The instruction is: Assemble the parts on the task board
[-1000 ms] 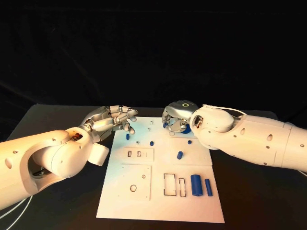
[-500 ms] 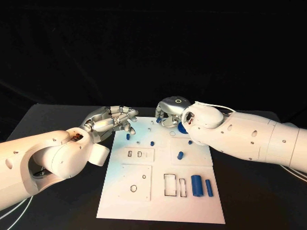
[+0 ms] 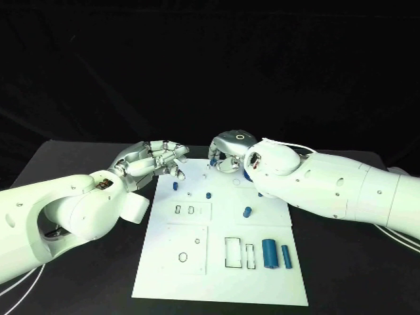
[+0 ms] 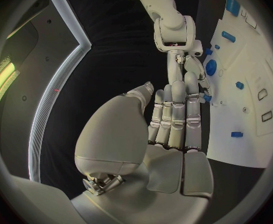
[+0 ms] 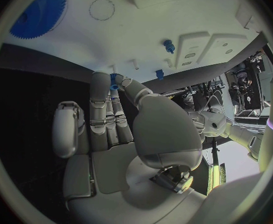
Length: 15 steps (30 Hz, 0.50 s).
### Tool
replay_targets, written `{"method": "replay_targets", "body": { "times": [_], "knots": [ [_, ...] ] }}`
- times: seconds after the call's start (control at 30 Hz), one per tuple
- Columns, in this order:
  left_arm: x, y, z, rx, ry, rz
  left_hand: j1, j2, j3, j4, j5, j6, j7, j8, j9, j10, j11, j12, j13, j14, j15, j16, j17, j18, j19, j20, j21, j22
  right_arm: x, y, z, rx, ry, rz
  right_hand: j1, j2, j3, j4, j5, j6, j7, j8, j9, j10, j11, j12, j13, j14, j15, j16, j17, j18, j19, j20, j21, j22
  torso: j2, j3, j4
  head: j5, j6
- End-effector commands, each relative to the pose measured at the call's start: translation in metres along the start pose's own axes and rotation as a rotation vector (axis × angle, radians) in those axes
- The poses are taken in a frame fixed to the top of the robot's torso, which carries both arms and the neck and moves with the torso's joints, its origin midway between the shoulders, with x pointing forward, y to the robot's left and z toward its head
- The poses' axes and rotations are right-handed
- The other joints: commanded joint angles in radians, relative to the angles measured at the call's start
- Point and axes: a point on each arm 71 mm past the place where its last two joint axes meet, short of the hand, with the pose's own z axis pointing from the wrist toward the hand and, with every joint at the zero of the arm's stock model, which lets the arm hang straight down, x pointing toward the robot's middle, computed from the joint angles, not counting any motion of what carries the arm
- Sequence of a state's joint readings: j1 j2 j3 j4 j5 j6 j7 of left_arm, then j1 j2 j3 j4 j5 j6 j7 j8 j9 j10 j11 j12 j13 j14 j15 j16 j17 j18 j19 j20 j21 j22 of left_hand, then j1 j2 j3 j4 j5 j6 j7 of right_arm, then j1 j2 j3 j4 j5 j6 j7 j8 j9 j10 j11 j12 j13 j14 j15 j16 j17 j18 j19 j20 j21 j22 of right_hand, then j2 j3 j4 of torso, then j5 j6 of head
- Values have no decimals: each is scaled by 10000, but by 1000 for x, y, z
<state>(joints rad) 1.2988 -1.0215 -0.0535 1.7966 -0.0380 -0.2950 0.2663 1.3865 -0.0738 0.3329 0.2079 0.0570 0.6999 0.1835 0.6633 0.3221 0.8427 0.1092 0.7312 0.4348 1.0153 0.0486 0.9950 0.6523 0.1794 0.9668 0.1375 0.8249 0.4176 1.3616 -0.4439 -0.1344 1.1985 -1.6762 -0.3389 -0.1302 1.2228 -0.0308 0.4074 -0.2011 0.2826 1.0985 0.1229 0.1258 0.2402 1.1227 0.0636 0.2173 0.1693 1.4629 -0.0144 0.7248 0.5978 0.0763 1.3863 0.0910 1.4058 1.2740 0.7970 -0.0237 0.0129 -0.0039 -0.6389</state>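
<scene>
Head view: mid-frame, right robot hand (image 3: 227, 154) pinches a small blue part (image 5: 114, 79) over the task board (image 3: 220, 275), ready for seating; left robot hand (image 3: 158, 161) spread.

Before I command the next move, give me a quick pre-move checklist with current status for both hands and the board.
1. Right hand at the far edge of the task board: ok.
2. Right hand holding a part: its fingertips touch a small blue piece; a firm grip: cannot tell.
3. Left hand free of parts: ok, nothing visible in it in the left wrist view.
4. Hands clear of each other: ok, a gap shows between them.
5. Two blue bars lying undisturbed at the near right: ok.
</scene>
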Motion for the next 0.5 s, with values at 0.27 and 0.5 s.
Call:
{"method": "replay_targets", "body": {
  "times": [0.27, 0.5],
  "knots": [
    [4, -4, 1, 117, 166, -24, 77, -53, 23, -61, 6, -47, -12, -38, -17, -37, 24, -46, -9, 71, -15, -36, -17, 41, -53, 37, 53, -11, 2, 2, 5, 26, -60, 10, 22, -94, 70, 36, 47, 47, 13, 35, 23, 72, 1, 14, 8, -44, -51, 93, 23, -121, 28, -17, 51, 5, 13, 8, 0, 67, -52],
    [5, -5, 1, 145, 208, -20, 77, -53, 23, -61, 6, -47, -12, -38, -17, -37, 24, -46, -9, 71, -15, -36, -17, 41, -53, 37, 53, -11, 4, 4, 9, 30, -53, 12, 15, -102, 77, 44, 47, 42, 15, 29, 26, 71, 3, 6, 3, -46, -49, 103, 28, -120, 24, -16, 49, 3, 29, 6, 8, 83, -53]
  ]
}}
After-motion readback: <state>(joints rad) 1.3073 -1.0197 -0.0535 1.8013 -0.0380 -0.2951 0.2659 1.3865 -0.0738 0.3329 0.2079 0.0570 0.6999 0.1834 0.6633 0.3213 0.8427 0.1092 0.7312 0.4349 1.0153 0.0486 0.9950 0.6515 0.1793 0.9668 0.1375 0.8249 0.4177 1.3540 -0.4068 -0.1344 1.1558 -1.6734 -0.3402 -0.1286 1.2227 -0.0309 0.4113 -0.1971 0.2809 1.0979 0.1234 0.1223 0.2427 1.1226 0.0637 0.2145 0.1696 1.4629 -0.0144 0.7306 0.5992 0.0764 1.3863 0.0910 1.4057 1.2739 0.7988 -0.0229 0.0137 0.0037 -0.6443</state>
